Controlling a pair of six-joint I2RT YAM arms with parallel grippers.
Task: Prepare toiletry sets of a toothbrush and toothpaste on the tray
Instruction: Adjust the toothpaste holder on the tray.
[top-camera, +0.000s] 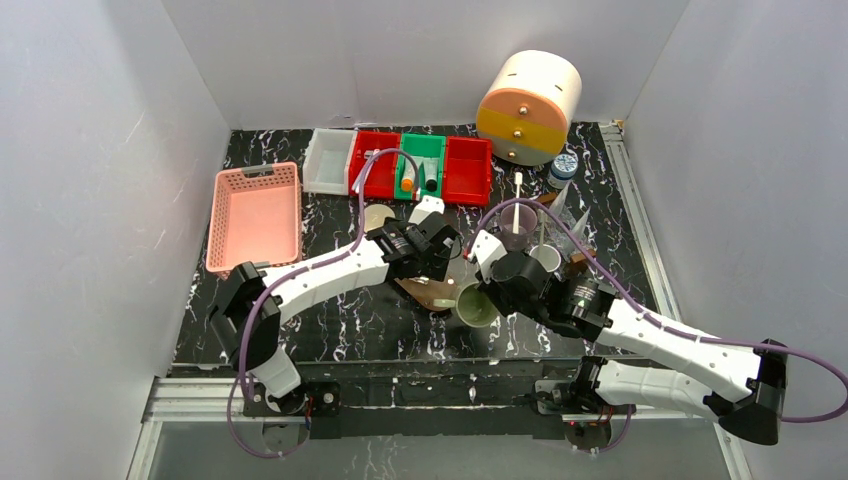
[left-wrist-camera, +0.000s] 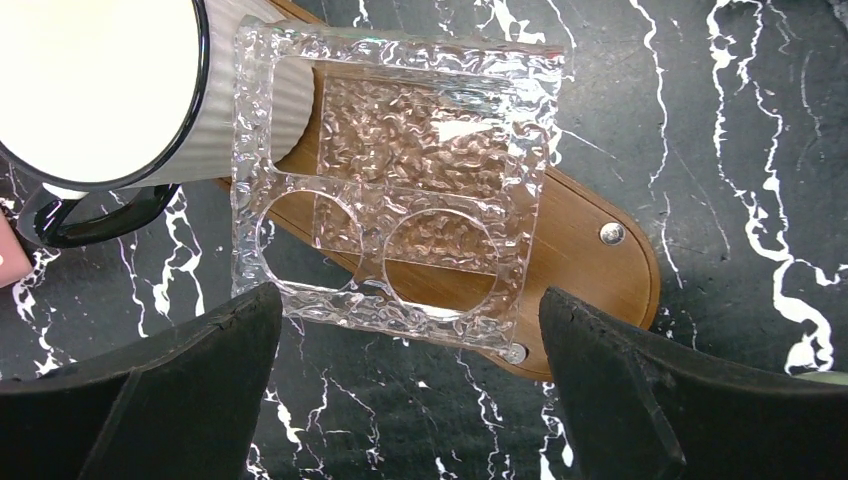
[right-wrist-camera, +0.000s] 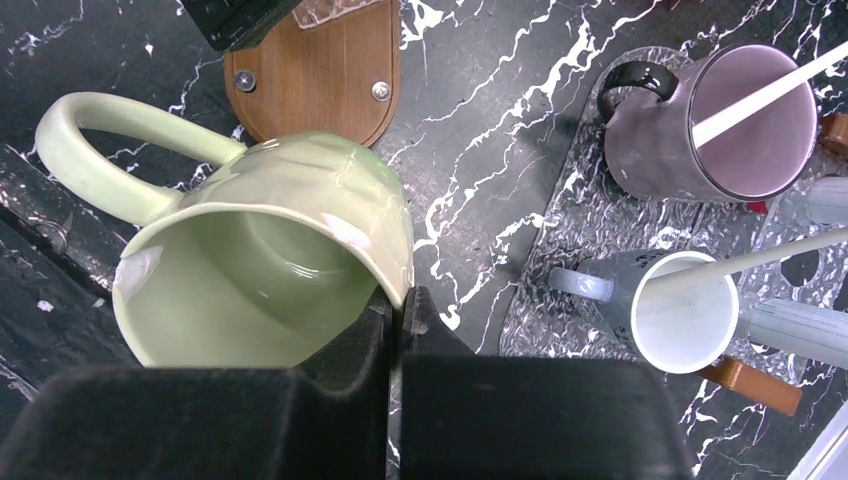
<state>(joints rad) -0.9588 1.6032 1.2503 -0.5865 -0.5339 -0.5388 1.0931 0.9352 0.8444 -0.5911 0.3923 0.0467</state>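
Observation:
My right gripper (right-wrist-camera: 400, 300) is shut on the rim of a tilted pale green mug (right-wrist-camera: 250, 260), which shows in the top view (top-camera: 477, 305) near the table's middle. To its right lies a clear textured tray (right-wrist-camera: 590, 210). On it stand a purple mug (right-wrist-camera: 720, 120) with a white toothbrush (right-wrist-camera: 760, 95) and a white mug (right-wrist-camera: 685, 310) with another toothbrush (right-wrist-camera: 770, 262). Two pale tubes stand beside the white mug. My left gripper (left-wrist-camera: 410, 350) hangs open just short of a clear holder (left-wrist-camera: 400, 180) on an oval wooden board (left-wrist-camera: 590, 250).
A white ribbed mug (left-wrist-camera: 90, 90) stands against the holder. At the back are a pink basket (top-camera: 255, 215), a white bin (top-camera: 328, 160), two red bins (top-camera: 375, 165), a green bin (top-camera: 423, 152) holding capped tubes (top-camera: 407, 183), an orange-and-yellow drum (top-camera: 528, 105) and a small jar (top-camera: 563, 168).

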